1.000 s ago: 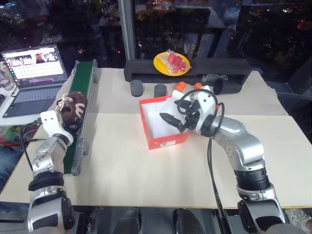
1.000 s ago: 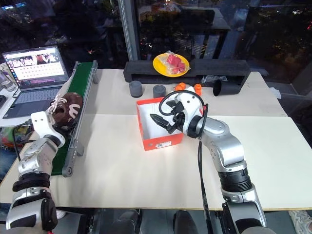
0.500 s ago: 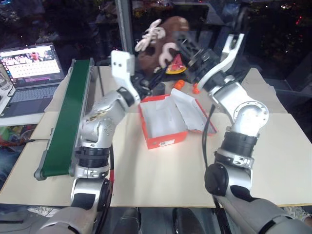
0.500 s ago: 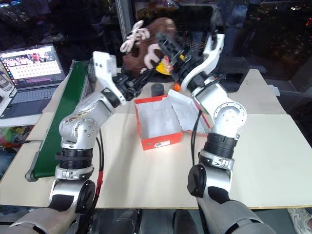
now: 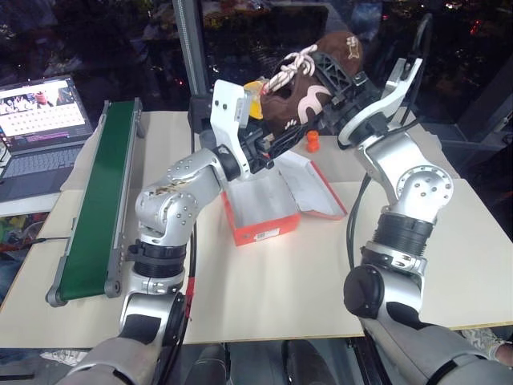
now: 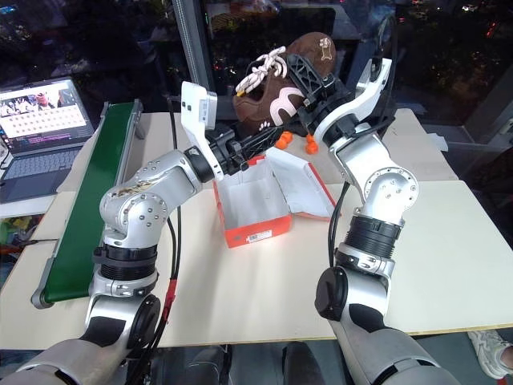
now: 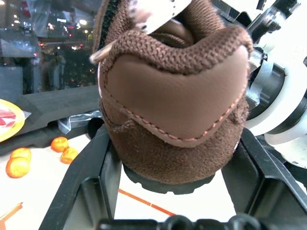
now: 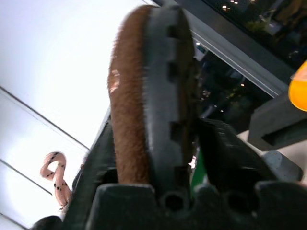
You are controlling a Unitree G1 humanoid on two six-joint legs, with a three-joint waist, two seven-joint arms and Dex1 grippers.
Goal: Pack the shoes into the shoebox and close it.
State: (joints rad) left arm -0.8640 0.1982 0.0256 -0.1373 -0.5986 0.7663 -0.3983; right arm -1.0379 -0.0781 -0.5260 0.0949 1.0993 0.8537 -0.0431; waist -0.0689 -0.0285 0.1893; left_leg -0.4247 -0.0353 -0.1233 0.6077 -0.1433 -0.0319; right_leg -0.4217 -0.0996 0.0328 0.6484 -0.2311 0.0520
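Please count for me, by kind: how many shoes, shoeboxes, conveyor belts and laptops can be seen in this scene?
Shoes: 1, the brown shoe, held up in the air
Shoeboxes: 1, the orange-red shoebox, open
Conveyor belts: 1, the green conveyor belt
Laptops: 1, the laptop, open
Total: 4

Bright even overhead light on table (image 5: 240,281); dark reflective window behind; right wrist view blurred, close-up shoe (image 7: 177,110) soft there.
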